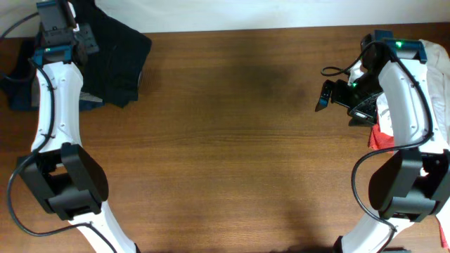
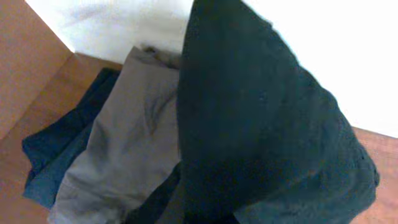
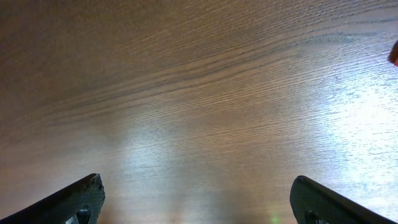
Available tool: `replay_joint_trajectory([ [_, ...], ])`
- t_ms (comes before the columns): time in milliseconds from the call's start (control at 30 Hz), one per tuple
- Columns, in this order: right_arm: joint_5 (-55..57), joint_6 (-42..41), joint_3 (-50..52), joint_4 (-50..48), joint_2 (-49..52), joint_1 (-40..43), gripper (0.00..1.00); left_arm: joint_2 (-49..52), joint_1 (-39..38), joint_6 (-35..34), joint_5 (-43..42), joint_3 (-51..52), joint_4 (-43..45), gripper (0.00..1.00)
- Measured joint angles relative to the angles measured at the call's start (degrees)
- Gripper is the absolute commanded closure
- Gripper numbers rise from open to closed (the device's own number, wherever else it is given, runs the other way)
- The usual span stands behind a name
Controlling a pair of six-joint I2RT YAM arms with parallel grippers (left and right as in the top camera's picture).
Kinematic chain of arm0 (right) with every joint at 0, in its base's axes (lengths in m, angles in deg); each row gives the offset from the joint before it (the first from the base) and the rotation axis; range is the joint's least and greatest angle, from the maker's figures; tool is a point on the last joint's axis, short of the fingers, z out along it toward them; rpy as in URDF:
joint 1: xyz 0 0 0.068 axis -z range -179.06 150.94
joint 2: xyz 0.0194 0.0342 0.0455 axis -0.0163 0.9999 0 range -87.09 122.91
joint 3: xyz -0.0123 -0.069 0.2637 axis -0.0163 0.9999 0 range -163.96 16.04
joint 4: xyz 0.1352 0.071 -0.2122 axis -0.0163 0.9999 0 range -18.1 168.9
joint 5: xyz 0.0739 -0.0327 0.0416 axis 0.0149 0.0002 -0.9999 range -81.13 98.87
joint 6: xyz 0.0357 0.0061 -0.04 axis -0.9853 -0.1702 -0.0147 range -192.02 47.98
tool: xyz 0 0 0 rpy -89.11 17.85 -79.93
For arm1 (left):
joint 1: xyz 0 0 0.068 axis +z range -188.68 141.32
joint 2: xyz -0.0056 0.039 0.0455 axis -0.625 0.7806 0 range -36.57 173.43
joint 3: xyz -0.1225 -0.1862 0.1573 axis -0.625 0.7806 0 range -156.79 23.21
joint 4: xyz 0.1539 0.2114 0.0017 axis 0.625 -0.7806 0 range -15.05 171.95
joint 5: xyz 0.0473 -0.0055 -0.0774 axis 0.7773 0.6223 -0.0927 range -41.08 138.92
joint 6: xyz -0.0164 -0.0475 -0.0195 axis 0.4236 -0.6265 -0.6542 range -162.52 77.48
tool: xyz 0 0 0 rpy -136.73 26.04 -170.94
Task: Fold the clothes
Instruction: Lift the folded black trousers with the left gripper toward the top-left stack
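Note:
A black garment (image 1: 119, 56) lies at the table's far left corner, on a pile with a grey piece (image 2: 124, 143) and a dark blue piece (image 2: 56, 155). My left gripper (image 1: 83, 41) is over this pile. In the left wrist view the black garment (image 2: 261, 124) rises in a cone up to the camera and hides the fingers, so it looks pinched and lifted. My right gripper (image 1: 325, 95) is open and empty over bare wood (image 3: 199, 93), its two fingertips wide apart (image 3: 199, 194).
A second pile of clothes, white and red (image 1: 383, 123) with a pink piece (image 1: 439, 60), lies at the right edge under the right arm. The wooden table (image 1: 232, 140) spans the middle. A white wall (image 2: 336, 43) stands behind the left pile.

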Motion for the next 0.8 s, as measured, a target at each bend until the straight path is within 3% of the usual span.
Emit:
replay_joint_trajectory([
  [167,0.0,0.0,0.0,-0.02,0.0,0.0,0.01,0.74,1.2,0.7,-0.26,-0.13,6.32,0.99],
  [467,0.0,0.02,0.0,0.02,0.0,0.0,0.01,11.21,9.16,1.84,1.57,-0.74,18.6,0.99],
  [500,0.0,0.04,0.0,0.0,0.0,0.0,0.01,12.09,9.81,2.32,1.57,-0.79,19.12,0.77],
  [533,0.0,0.02,0.0,0.0,0.0,0.0,0.01,13.25,10.58,2.97,1.68,-0.79,19.87,0.36],
  [567,0.0,0.02,0.0,0.0,0.0,0.0,0.01,14.4,11.32,4.24,1.97,-0.79,21.11,0.01],
  [733,0.0,0.04,0.0,0.02,0.0,0.0,0.01,15.5,14.14,5.42,2.84,-1.14,21.42,0.02],
  [800,0.0,0.0,0.0,-0.02,0.0,0.0,0.01,13.73,13.46,5.68,-1.9,-1.16,17.14,0.71],
])
